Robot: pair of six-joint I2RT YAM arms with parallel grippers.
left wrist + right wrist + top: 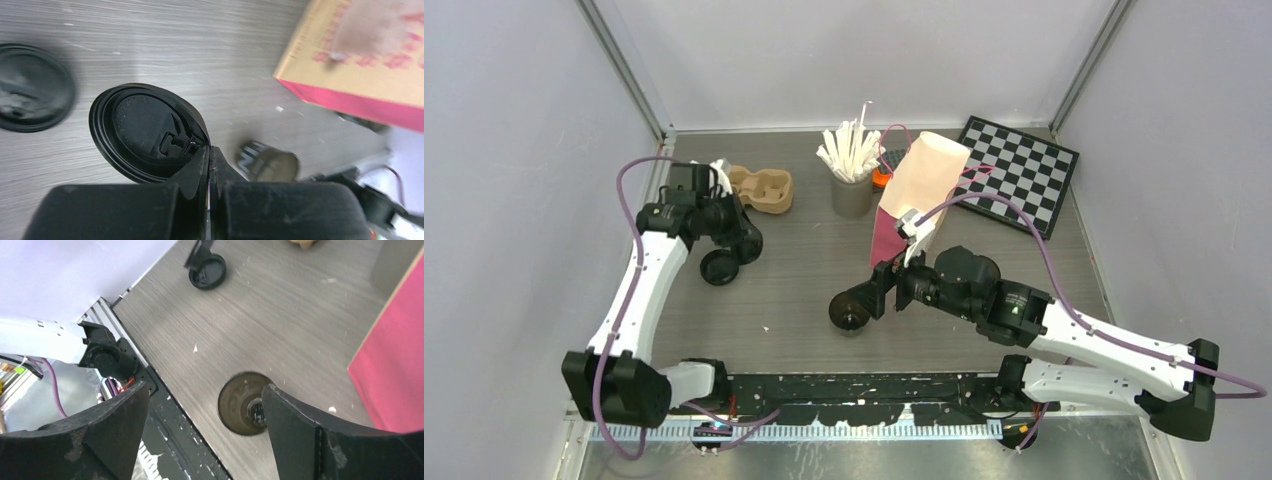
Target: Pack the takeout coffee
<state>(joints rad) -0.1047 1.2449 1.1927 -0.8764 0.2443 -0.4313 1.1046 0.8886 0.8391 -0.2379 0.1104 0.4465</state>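
One dark paper cup (849, 312) stands open, without a lid, on the table; it also shows in the right wrist view (240, 402) and the left wrist view (267, 162). My right gripper (879, 292) is open above it, and neither finger touches the cup. My left gripper (209, 148) is shut on the rim of a black lid (147, 132), held well above the table at the left (719, 268). A second black lid (30, 87) lies flat beside it. A second cup is not in view.
A tan and pink paper bag (919, 190) stands behind the cup. A grey cup of white sticks (852, 175) and a tan pulp tray (764, 190) are at the back. A checkerboard (1014, 172) lies at the back right.
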